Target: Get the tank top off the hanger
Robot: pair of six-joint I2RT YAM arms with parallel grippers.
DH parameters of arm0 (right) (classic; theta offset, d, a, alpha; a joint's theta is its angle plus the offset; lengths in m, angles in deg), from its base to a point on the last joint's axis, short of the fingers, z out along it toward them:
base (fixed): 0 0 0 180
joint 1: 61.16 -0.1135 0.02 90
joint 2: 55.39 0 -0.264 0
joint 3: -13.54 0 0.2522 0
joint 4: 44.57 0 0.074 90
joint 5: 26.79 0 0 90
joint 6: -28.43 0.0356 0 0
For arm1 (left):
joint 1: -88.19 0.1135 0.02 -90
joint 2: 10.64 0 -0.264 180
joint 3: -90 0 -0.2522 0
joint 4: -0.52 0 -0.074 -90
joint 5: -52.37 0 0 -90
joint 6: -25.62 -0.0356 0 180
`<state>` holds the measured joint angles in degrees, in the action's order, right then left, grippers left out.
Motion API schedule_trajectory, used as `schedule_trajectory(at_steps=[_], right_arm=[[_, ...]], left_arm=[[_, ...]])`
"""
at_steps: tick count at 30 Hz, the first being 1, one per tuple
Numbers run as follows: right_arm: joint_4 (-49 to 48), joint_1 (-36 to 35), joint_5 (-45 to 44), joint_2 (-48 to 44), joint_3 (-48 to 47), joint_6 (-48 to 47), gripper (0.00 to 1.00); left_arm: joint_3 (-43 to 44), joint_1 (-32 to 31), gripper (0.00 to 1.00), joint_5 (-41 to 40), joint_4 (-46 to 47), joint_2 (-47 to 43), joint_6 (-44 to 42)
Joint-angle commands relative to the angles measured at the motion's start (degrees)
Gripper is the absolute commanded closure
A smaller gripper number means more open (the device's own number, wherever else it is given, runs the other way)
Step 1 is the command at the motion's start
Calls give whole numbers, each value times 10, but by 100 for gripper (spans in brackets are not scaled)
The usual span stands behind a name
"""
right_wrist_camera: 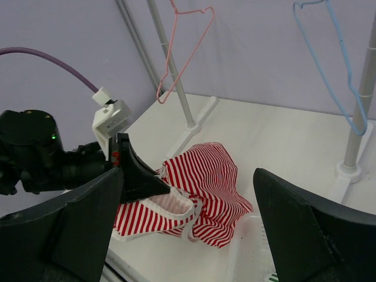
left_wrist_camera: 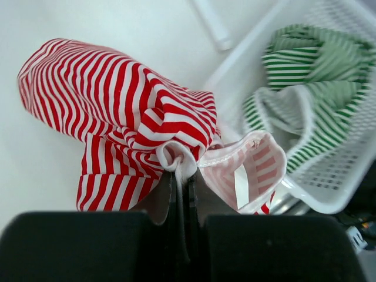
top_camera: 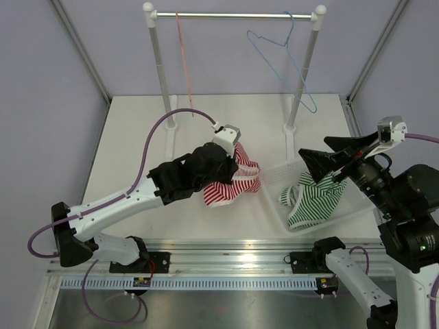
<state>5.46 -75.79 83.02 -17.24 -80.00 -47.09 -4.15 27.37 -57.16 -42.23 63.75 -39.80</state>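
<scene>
In the top view we see a rack (top_camera: 233, 15) at the far side of the table (top_camera: 137, 137). A red hanger (top_camera: 183, 62) and a blue hanger (top_camera: 289, 31) hang on its bar. On the right a white basket (top_camera: 278, 179) stands, and in it lies a green striped garment (top_camera: 315, 202). The left gripper (top_camera: 218, 163) is well above the table middle, and its black body hides part of the cloth. The red striped tank top (top_camera: 236, 181) hangs crumpled from the left gripper, just left of the basket and well apart from both hangers. The right gripper (top_camera: 312, 147) hangs above the basket with its fingers wide apart, and we see nothing between them.

In the left wrist view the basket (left_wrist_camera: 329, 194) with the green garment (left_wrist_camera: 305, 76) fills the right side. The left gripper (left_wrist_camera: 182, 176) has its fingers pressed together on a white hem fold of the tank top (left_wrist_camera: 117, 106). The rest of the cloth spreads away from the fingertips, mostly to the left.

In the right wrist view the rack post (right_wrist_camera: 183, 103), the red hanger (right_wrist_camera: 187, 56) and the blue hanger (right_wrist_camera: 348, 76) stand behind. The right gripper (right_wrist_camera: 188, 175) is spread wide and touches nothing. The tank top (right_wrist_camera: 188, 202) hangs below it in the air, and the left gripper (right_wrist_camera: 147, 182) meets its left edge.
</scene>
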Motion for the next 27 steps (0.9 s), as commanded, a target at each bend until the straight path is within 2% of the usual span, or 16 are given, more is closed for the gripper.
schedule_trajectory(at_steps=[1,4,9,17,20,23,27], right_arm=[[-18,-1,-63,-19,-3,7,0],[-26,-1,-74,-33,-3,9,1],[-24,-1,-79,-49,-11,9,0],[-4,-1,-87,-64,-22,5,1],[4,-1,-86,-66,-27,2,1],[5,-1,-79,-69,-22,3,0],[2,-1,-65,-70,-7,8,0]], left_arm=[[54,-26,100,77,65,-8,-91],[90,-35,100,131,94,14,-136],[167,-52,100,152,104,83,-194],[247,-54,100,311,191,217,-241],[277,-60,100,363,186,289,-256],[299,-64,100,382,185,372,-260],[396,-64,100,387,125,508,-251]])
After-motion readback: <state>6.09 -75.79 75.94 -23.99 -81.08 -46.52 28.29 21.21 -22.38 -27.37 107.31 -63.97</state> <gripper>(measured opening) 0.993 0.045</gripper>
